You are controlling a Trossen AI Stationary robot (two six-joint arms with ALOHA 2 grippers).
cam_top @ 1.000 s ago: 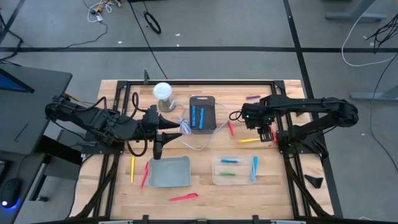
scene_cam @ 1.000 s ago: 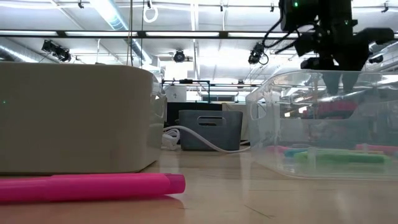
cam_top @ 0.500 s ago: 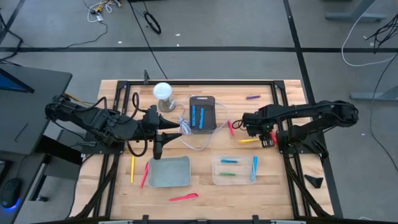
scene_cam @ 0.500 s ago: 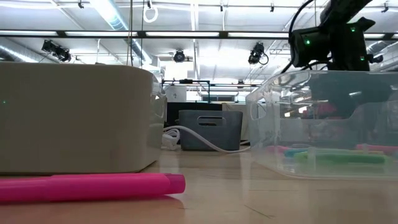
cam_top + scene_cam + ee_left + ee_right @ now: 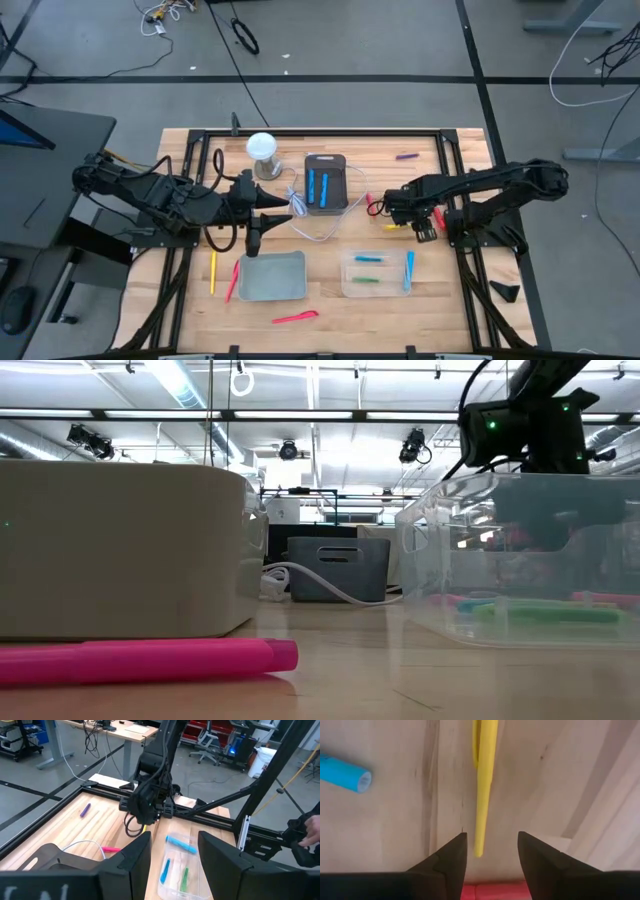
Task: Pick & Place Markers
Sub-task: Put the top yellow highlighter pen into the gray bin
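A yellow marker [image 5: 484,780] lies flat on the wood. My right gripper [image 5: 489,852] points down over its near end, open, with one finger on either side and not touching it. In the high view this gripper [image 5: 397,212] is left of a red marker [image 5: 372,205]. A blue marker's end [image 5: 344,773] shows off to one side. My left gripper [image 5: 175,850] hangs open and holds nothing, above the table left of the dark bin [image 5: 325,183], which has two blue markers in it. More markers lie loose: purple [image 5: 405,156], yellow [image 5: 213,270], pink [image 5: 295,317].
A clear bin [image 5: 377,272] at the front right holds green and blue markers, with a blue one [image 5: 408,270] across its right end. A grey tray [image 5: 272,276], a white coiled cable [image 5: 312,222] and a white round lamp [image 5: 262,150] stand mid-table. A person's hand [image 5: 310,827] shows beyond the table.
My right gripper has sunk toward the table and shifted a little toward the table's left, coming down over the yellow marker. Its fingers have stayed apart, and the marker has not moved.
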